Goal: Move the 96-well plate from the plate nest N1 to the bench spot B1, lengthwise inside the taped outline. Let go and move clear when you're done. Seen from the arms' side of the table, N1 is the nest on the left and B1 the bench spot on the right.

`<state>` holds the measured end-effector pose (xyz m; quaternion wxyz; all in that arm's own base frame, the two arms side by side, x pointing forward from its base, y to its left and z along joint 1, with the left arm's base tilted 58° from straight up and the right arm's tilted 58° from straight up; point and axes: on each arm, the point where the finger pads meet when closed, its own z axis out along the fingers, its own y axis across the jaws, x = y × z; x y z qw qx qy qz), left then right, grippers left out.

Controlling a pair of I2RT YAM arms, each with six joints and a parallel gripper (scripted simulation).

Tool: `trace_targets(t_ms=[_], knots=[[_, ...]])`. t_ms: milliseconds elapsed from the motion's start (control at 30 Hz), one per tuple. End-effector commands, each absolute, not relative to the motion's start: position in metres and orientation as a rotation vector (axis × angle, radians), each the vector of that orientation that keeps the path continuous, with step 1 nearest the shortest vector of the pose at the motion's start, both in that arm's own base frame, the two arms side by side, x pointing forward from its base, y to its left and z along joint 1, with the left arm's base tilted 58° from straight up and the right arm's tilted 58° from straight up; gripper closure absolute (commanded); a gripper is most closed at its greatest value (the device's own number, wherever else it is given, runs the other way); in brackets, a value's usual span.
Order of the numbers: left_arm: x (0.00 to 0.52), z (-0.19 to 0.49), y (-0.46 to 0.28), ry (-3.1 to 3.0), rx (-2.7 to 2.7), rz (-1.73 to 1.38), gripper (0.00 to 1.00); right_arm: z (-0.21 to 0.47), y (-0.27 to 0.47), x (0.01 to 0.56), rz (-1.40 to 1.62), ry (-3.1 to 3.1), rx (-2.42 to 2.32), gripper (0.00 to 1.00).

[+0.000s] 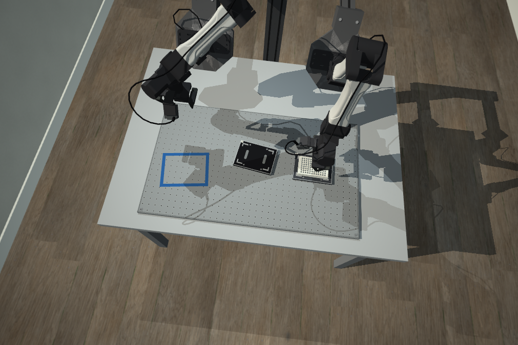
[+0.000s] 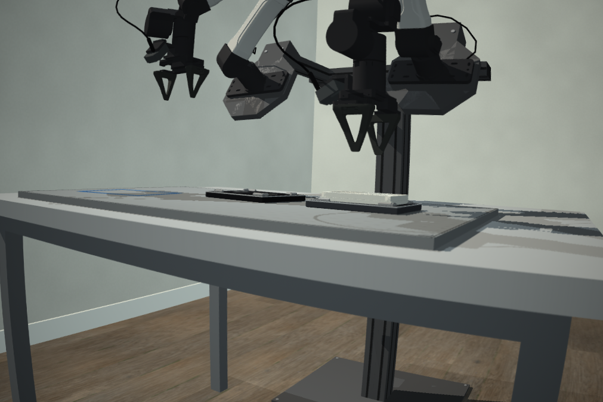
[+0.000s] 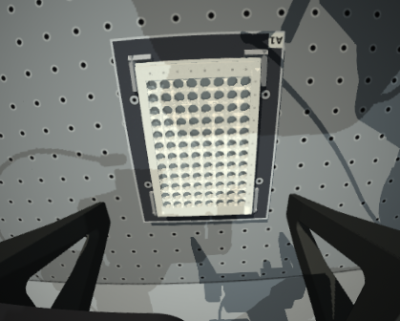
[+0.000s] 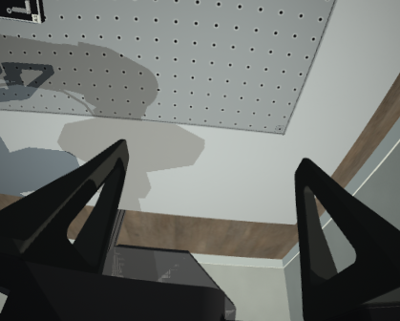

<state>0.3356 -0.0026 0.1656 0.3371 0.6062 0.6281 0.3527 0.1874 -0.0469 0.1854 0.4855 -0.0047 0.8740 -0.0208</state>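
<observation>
The white 96-well plate (image 1: 306, 164) (image 2: 358, 197) (image 3: 200, 143) sits in the dark nest N1 (image 1: 295, 172) (image 2: 354, 206) (image 3: 196, 45). My left gripper (image 2: 366, 152) (image 3: 196, 208) is open and empty, pointing down well above the plate. In the left wrist view its fingertips stand either side of the plate's lower end. My left hand hides part of the plate in the top view. The blue taped outline B1 (image 1: 207, 170) (image 2: 138, 195) has nothing in it. My right gripper (image 2: 179, 98) (image 4: 214, 156) is open and empty, high above the table's arm-side corner.
A second, black nest (image 1: 255, 157) (image 2: 254, 197) stands empty between N1 and the outline. Both nests and the outline lie on a perforated board (image 1: 243, 211) on the table (image 1: 373, 245). The right arm's base and a dark post stand behind the table.
</observation>
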Motion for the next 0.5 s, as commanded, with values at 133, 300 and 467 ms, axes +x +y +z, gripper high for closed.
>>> trace_targets(t_ms=[133, 300, 467], knots=[[0.335, 0.166, -0.004, 1.627, 1.590, 0.912, 0.00, 0.186, -0.046, 0.186, -0.047, 2.129, -0.019, 0.00], [0.335, 0.166, -0.004, 1.627, 1.590, 0.912, 0.00, 0.186, -0.046, 0.186, -0.047, 2.129, -0.019, 0.00], [0.344, 0.156, -0.004, 1.630, 1.603, 0.904, 0.00, 0.186, -0.046, 0.186, -0.047, 2.129, -0.019, 0.00]])
